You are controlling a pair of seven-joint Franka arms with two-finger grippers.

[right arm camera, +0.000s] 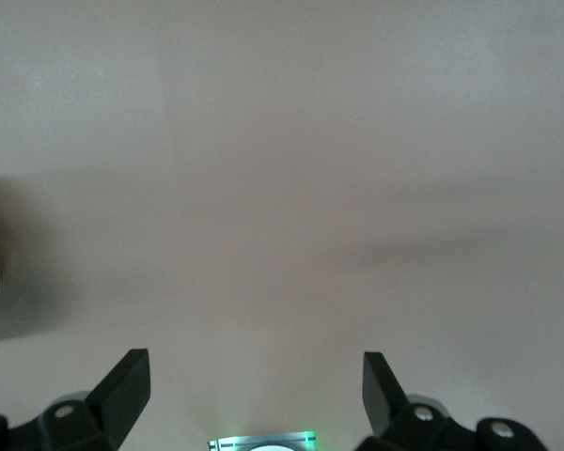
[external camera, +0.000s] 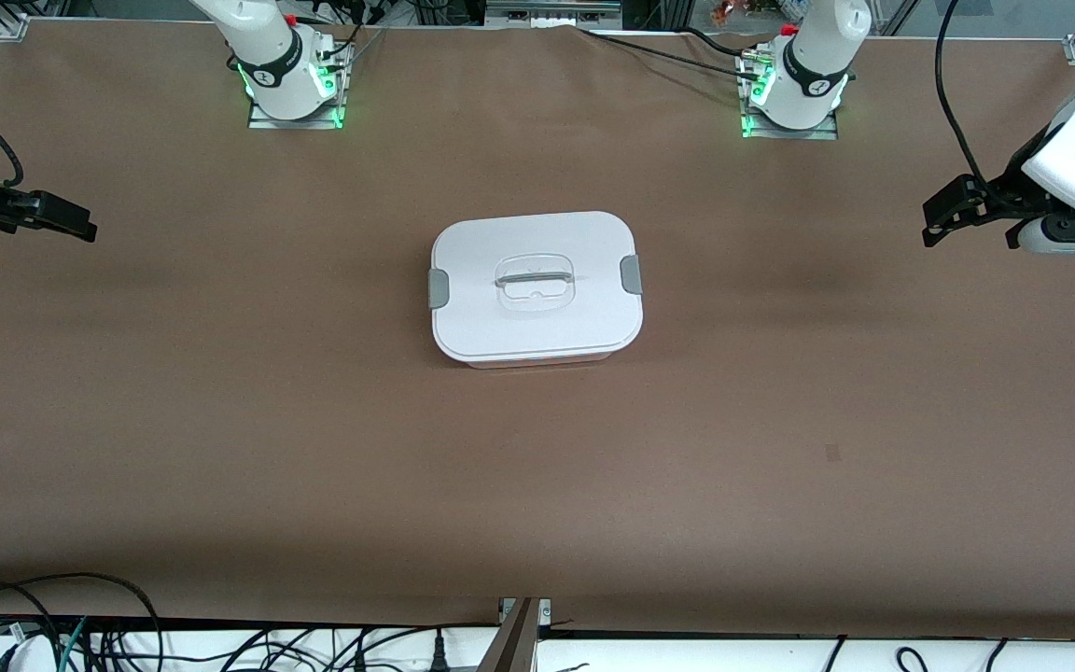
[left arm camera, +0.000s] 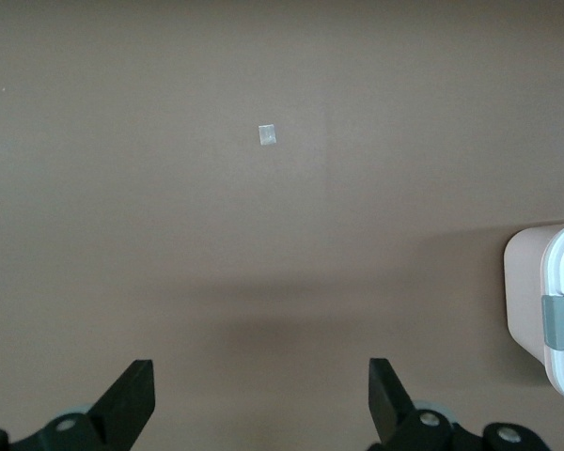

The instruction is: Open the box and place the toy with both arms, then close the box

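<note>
Box (external camera: 537, 287), front view: sits shut at mid-counter (external camera: 220, 420), white lid (external camera: 500, 322) flush on the pale tub, one grey side clip (external camera: 439, 287) at its 9 o'clock edge, the other clip (external camera: 631, 273) at 3 o'clock, clear recessed handle (external camera: 536, 280) in the middle. No toy anywhere on the counter in this view. Right gripper (external camera: 66, 224) hangs at the counter's 9 o'clock end, well apart from the box. Left gripper (external camera: 943, 215) hangs at the 3 o'clock end, equally far off. Both arms wait; opening not yet begun.

Left wrist view: left gripper (left arm camera: 261, 399) stands wide, nothing between the fingers, bare counter under it. A corner of the box with one clip (left arm camera: 561, 321) shows at the 3 o'clock edge. Small pale square mark (left arm camera: 267, 135) on the counter surface.

Right wrist view: right gripper (right arm camera: 256, 395) wide and empty over bare counter; a sliver of something white at the 9 o'clock edge, too little to identify.

Risks, as judged: both clips look latched, so lifting by the handle alone would likely raise the whole box. Releasing only one clip could tilt or skid the light tub. With the toy unseen, the placing step has no target yet.
</note>
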